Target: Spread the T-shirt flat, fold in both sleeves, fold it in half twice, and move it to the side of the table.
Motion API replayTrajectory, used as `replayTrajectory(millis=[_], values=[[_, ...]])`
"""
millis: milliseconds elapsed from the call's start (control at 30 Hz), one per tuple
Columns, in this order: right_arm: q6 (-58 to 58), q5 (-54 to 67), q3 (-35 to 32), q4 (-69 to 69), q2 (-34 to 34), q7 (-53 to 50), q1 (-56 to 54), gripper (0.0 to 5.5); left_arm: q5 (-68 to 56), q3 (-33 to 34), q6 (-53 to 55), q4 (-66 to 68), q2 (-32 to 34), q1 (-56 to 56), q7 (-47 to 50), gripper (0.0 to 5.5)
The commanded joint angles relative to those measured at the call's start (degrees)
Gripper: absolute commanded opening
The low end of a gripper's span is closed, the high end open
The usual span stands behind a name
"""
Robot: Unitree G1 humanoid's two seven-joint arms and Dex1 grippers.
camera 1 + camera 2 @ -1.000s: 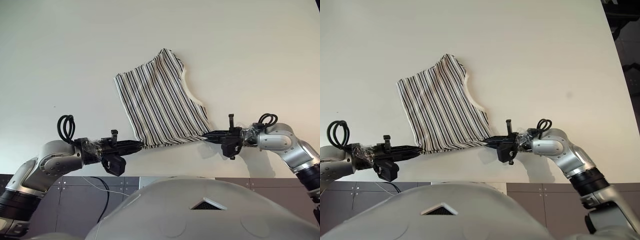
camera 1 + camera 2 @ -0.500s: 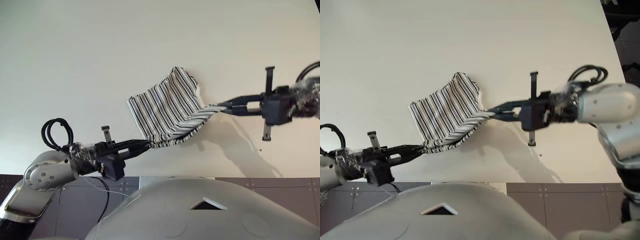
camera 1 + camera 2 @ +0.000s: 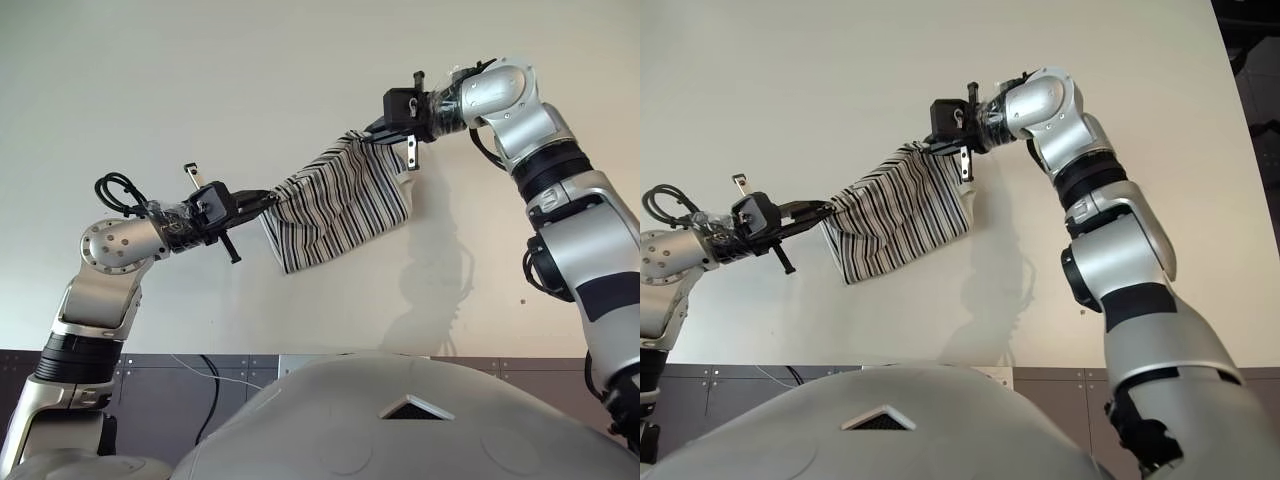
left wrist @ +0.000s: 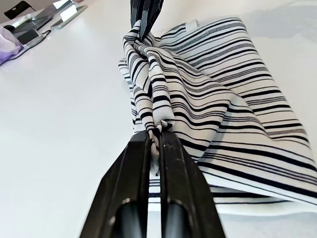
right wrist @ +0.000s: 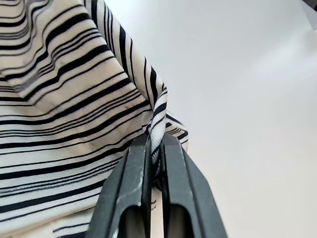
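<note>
Gripping T-shirt (image 3: 335,205) corners tight with left gripper (image 3: 270,198) and right gripper (image 3: 372,130); now raised off the table (image 3: 200,80), carried farther than a second ago: likely mid half-fold.

The left arm (image 3: 105,262) bends at the elbow, forearm angled up and inward, and the left gripper (image 3: 270,198) is pinched tight on the T-shirt (image 3: 340,200). The right arm (image 3: 560,200) reaches up and inward (higher than the left), the right gripper (image 3: 372,133) likewise clamped on the T-shirt.
</note>
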Motion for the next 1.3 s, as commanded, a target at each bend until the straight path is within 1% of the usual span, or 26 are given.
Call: replayTrajectory(millis=[33,67,100,333,433,500,633,700,733,800,900,1000,1067,1167,1300], values=[[-2.2,-4.6,-0.8,6.2,1.8,-6.9,-2.7,0.13,1.9,0.0,2.0,1.7,-0.4,-0.7,-1.0,0.1],[-2.4,-5.0,-1.4,7.1,1.9,-8.4,-2.8,0.13,2.1,0.2,2.3,1.9,-0.5,-0.3,-1.0,0.1],[-2.5,-5.2,-2.1,7.9,1.9,-9.4,-2.9,0.43,2.1,0.5,2.6,2.0,-0.7,0.2,-0.9,0.1],[-3.5,-4.6,-8.1,9.2,1.6,-12.9,-1.6,1.63,2.6,2.2,4.0,2.4,-2.6,0.1,0.5,0.1],[-4.7,-1.6,-12.1,7.1,0.7,-11.9,-1.3,1.63,2.3,3.3,5.5,1.7,-3.4,0.0,1.4,0.1],[-5.5,0.4,-14.3,4.4,-0.3,-9.5,-0.3,1.69,2.0,4.6,7.9,1.4,-4.3,-0.5,3.3,0.58],[-5.6,3.1,-15.6,-4.6,-1.4,-5.1,5.2,1.69,-3.7,8.2,20.5,0.0,-7.1,-3.7,7.2,0.58],[-4.6,3.7,-15.3,-9.3,-1.3,-4.0,8.2,1.69,-4.9,8.5,26.5,-0.2,-7.3,-5.4,8.2,0.58],[-4.1,4.0,-15.2,-11.6,-1.2,-3.6,9.6,1.69,-3.2,7.8,27.5,0.4,-6.7,-6.1,8.8,0.58],[-2.6,5.1,-15.0,-15.9,-1.0,-1.9,11.9,1.69,1.6,5.6,26.1,1.1,-5.3,-7.1,9.5,0.58],[1.1,9.5,-13.9,-23.2,-0.8,5.2,16.0,1.69,8.1,1.9,19.9,-0.1,-3.3,-8.2,7.9,0.58],[5.3,11.4,-12.1,-27.7,-0.5,9.7,17.9,1.69,16.8,-2.4,12.5,2.6,0.6,-7.8,6.3,0.58],[7.3,11.2,-11.0,-29.0,-0.3,10.5,17.8,1.69,21.1,-4.2,8.9,3.9,3.0,-6.7,5.4,0.58],[9.2,11.0,-10.7,-30.5,-0.1,10.2,17.6,1.69,24.7,-4.6,6.2,3.9,4.9,-5.5,5.2,0.58],[9.5,11.0,-11.0,-30.9,0.0,8.7,17.2,1.69,24.7,-4.9,7.5,2.2,4.2,-3.9,3.5,0.58]])
